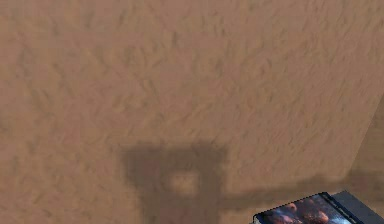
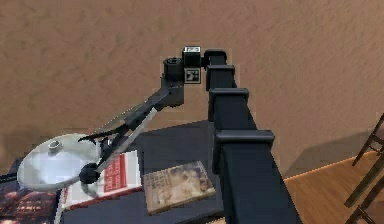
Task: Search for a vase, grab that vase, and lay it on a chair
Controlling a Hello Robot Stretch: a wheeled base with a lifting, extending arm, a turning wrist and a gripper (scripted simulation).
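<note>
near the gripper [image 2: 90,155], white round thing [image 2: 52,165]

Forward view: close to a brown wall [image 1: 190,70], facing it, tilted slightly down.
Arm side view: above a dark table [image 2: 190,142], facing the wall.
Shared: the wall.

- Rough, matt, plaster-like brown finish across the wall [image 1: 150,70].
- Glossy printed paper cover with a dark edge on the book corner [image 1: 310,212], at five o'clock of the forward view.
- Dark, smooth, matt look, like painted metal or plastic, on the arm [image 2: 235,110] and the tool [image 2: 88,157].
- Smooth, dark, matt top on the counter [image 2: 185,140].
- Pale, smooth, faintly shiny surface on the round dish [image 2: 50,165], at eight o'clock of the arm side view.
- Printed paper covers on the red-and-white booklet [image 2: 120,178] and the brown book [image 2: 180,186].
- Warm, smooth wood on the floor [image 2: 325,195] at four o'clock; darker wood on the chair [image 2: 372,150] at three o'clock.
</note>
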